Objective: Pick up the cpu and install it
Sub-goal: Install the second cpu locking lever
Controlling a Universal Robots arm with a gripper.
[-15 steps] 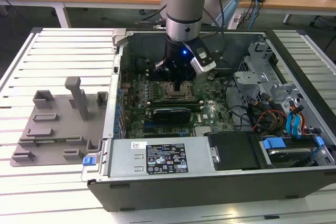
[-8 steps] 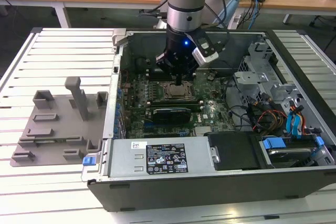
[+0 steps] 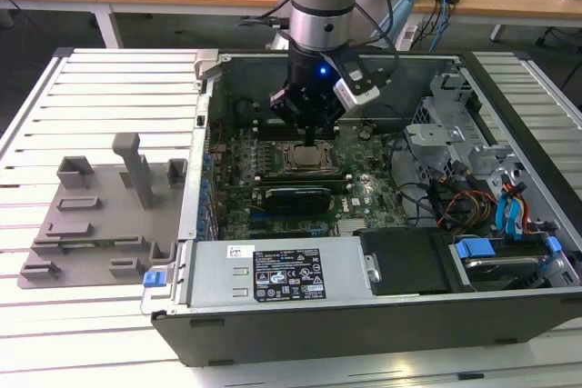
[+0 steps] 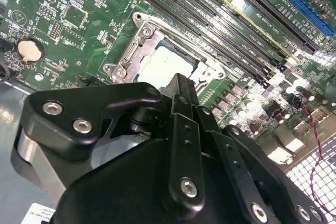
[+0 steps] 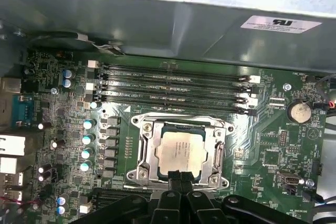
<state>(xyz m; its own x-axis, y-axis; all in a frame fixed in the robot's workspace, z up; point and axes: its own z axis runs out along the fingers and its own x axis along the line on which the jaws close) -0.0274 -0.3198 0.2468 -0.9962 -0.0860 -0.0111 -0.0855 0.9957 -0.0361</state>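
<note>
— Silvery square in the middle of the socket (image 5: 181, 150), that's the cpu (image 5: 179, 152)? How many d'you count?

— One cpu, one socket. Chip lies flat inside the metal frame, w/ the frame around it on all sides. Also visible in the second wrist view, cpu (image 4: 164, 64) sitting in the socket (image 4: 137, 51).

— And the gripper?

— One arm, one gripper (image 3: 309, 134). It hangs right over the socket, inside the open pc case (image 3: 273, 311). In the first wrist view the black fingertips (image 5: 181, 178) sit at the socket's near edge, just overlapping the cpu's rim. Fingers look pressed together, closed, nothing between them. Can't tell if they touch the chip or hover just above.

— So it isn't holding the cpu?

— No, chip's in the socket, not in the fingers.

— What else, counted?

— Four long memory slots (image 5: 173, 85) side by side, just beyond the socket on the green motherboard (image 5: 262, 145). One round coin battery (image 5: 300, 112) off to the side of the socket, well apart. One grey plastic fixture tray (image 3: 100, 215) outside the case, far from the socket, on the slatted table (image 3: 91, 79) at the exterior view's left.
</note>
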